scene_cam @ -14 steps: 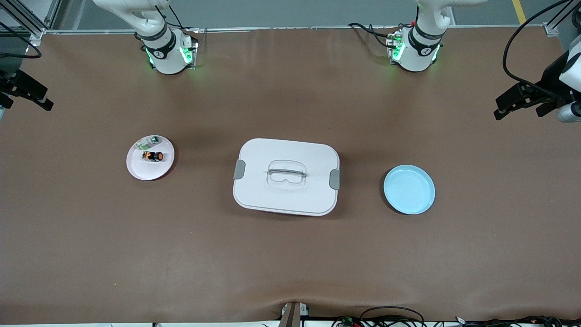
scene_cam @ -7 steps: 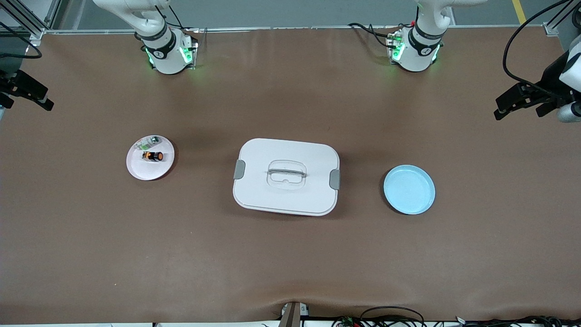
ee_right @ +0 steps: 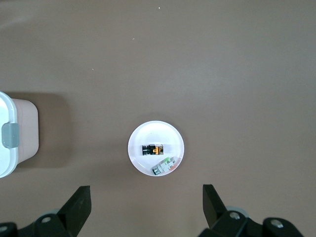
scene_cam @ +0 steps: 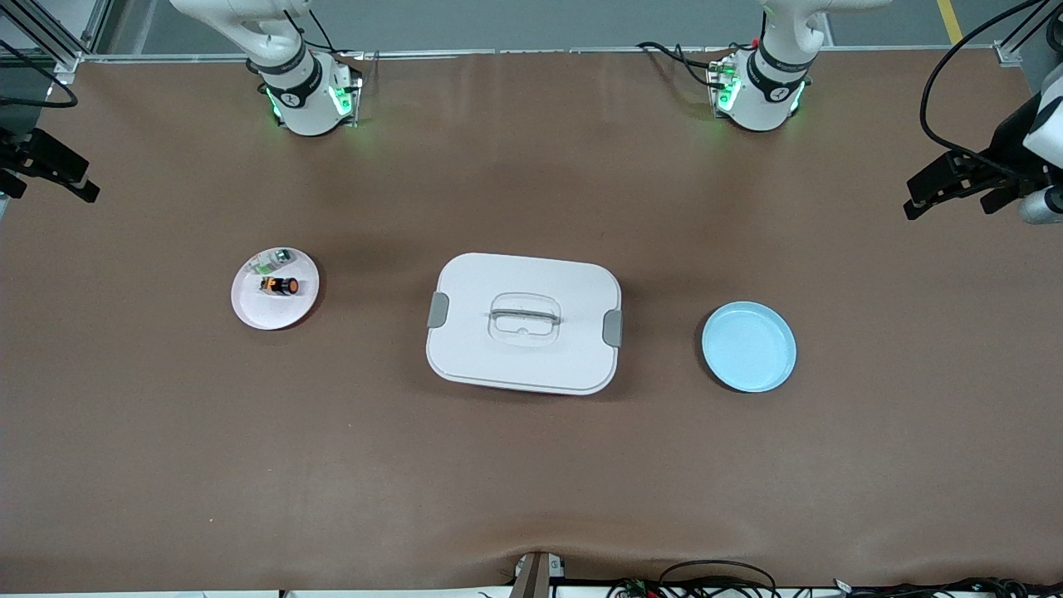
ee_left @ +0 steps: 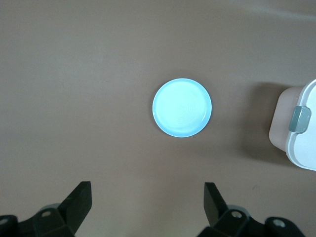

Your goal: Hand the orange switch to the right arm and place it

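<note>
From the front camera, the orange switch [scene_cam: 282, 285] lies on its side on a white plate [scene_cam: 253, 311] toward the right arm's end of the table, beside a lidded white box [scene_cam: 523, 323] and a blue plate [scene_cam: 748, 346].

The left wrist view shows the left gripper [ee_left: 147, 207] spread wide, high over the blue plate.

The right wrist view shows the right gripper [ee_right: 146, 207] likewise released, empty, high over the switch's plate, with a small green-and-white part [ee_right: 165, 166] just beside the switch.

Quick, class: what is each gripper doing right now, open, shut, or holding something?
Left gripper: open, empty, high over the blue plate.
Right gripper: open, empty, high over the white plate.
</note>
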